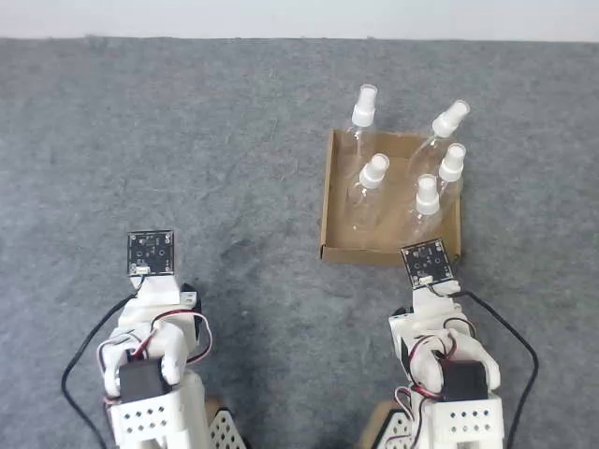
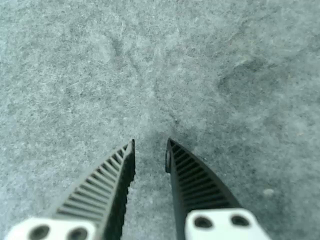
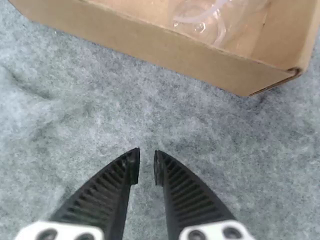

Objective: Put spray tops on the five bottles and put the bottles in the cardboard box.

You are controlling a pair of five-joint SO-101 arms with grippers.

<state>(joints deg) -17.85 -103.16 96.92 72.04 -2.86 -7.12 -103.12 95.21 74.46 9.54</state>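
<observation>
Five clear bottles with white spray tops stand in the cardboard box point(image 1: 328, 201) at the right back: one at the far left corner point(image 1: 363, 105), one at the far right point(image 1: 449, 118), one in the middle point(image 1: 373, 174), and two on the right point(image 1: 452, 163) point(image 1: 427, 196). My right gripper point(image 3: 146, 152) hovers over the grey mat just in front of the box wall point(image 3: 150, 40), fingertips nearly together with nothing between them; a clear bottle base point(image 3: 210, 20) shows inside. My left gripper point(image 2: 150, 145) hangs over bare mat at the near left, its fingers slightly apart and holding nothing.
Both arms are folded back at the near edge, the left arm point(image 1: 150, 355) and the right arm point(image 1: 445, 365), with wrist camera boards on top. Grey mat point(image 1: 187, 140) covers the table, with free room to the left of the box.
</observation>
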